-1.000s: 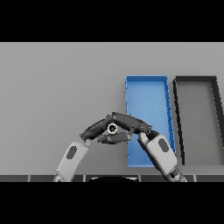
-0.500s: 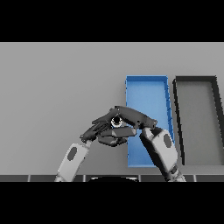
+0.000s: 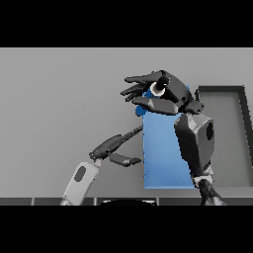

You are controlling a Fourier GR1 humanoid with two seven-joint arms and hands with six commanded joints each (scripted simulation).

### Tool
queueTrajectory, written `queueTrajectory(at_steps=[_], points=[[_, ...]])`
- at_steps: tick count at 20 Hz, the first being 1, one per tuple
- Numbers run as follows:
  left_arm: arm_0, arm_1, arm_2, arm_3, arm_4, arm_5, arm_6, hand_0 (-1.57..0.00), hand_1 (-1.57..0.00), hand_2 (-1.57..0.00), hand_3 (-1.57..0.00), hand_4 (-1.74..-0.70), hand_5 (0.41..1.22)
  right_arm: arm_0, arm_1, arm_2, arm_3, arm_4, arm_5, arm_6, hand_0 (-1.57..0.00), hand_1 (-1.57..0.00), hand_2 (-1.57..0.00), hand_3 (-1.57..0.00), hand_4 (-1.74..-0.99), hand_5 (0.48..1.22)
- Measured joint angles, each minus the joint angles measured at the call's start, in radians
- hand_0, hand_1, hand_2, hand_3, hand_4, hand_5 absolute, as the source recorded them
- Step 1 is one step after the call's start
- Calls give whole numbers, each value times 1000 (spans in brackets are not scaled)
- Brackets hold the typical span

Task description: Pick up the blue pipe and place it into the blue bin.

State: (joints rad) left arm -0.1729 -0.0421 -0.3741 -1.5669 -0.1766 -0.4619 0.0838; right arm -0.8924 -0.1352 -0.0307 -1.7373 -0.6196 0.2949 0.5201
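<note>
My right hand [image 3: 173, 94] is raised above the far left corner of the blue bin [image 3: 165, 158], its fingers and thumb closed on the blue pipe [image 3: 147, 92]. The hand hides most of the pipe. A pale ring-shaped end and small blue parts show between the fingers. My left hand [image 3: 112, 146] is open, low over the table just left of the bin, holding nothing.
A black bin [image 3: 225, 123] stands right of the blue bin, side by side with it. My right forearm [image 3: 195, 141] crosses over the blue bin's right half. The grey table [image 3: 59, 99] stretches to the left and far side.
My right hand has lifted the pipe up and away, toward the bin's far left corner. My left hand has let go of it and stays low, fingers stretched out.
</note>
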Motion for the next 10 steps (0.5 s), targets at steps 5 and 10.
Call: queueTrajectory(at_steps=[5,10], points=[[9,12,11,-31,10,3,32,1,1,1,1,-951,474,-15,-73,-86,127,128,-4,-28,-1571,-1571,-1571,-1571,-1499,1221],[-4,13,19,-18,8,7,29,1,1,1,1,-943,465,70,-110,-135,192,217,8,20,-1571,-1571,-1571,-1571,-1499,1221]])
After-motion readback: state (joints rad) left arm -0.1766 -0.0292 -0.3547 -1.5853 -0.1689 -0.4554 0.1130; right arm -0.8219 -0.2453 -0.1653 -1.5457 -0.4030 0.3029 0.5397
